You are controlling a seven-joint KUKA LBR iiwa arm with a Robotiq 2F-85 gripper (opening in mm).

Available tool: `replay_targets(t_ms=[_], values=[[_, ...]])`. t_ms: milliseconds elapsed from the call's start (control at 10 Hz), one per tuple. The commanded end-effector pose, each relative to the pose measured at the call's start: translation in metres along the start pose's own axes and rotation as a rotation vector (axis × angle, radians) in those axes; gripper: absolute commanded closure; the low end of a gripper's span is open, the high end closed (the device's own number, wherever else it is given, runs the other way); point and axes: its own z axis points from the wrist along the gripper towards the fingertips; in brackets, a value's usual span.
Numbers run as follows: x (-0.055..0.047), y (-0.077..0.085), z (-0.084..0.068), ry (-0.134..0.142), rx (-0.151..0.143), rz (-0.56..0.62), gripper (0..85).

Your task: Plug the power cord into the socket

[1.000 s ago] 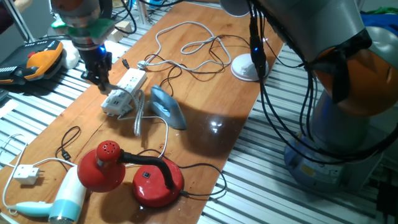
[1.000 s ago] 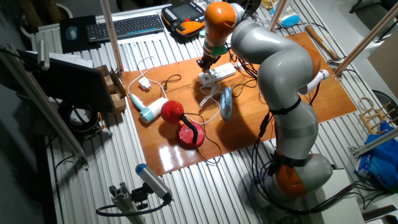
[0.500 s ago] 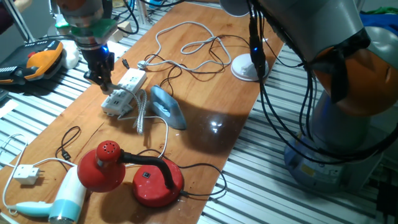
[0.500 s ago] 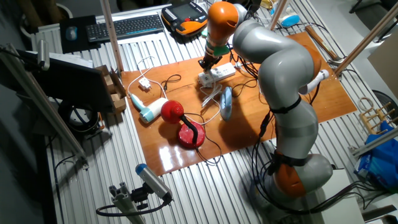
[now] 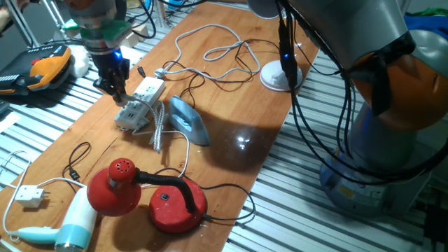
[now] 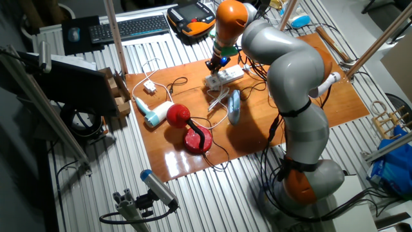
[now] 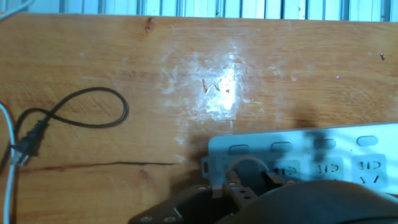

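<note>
The socket, a long white power strip, lies on the wooden table and also shows in the other fixed view and the hand view. My gripper stands over its near end; it also shows in the other fixed view. In the hand view the gripper is shut on the small white plug of the power cord, and the plug is held above the strip's end. The braided cord runs to the light-blue iron.
A red desk lamp, a hair dryer and a white boxy plug lie at the near end. A thin black cord lies left of the strip. A white lamp base and looped cables are beyond.
The gripper has shifted very slightly over the strip's end, and the braided cord has moved a little with it. Nothing else has moved.
</note>
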Motion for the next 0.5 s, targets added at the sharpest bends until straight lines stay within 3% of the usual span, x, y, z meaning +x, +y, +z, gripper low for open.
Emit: replay_targets(t_ms=[0,300,400], values=[[0.0,0.0,0.0,0.0,0.002,-0.001,85.0],[0.002,-0.01,0.003,0.009,0.013,-0.007,85.0],[0.004,-0.017,0.007,-0.012,0.006,-0.015,85.0]])
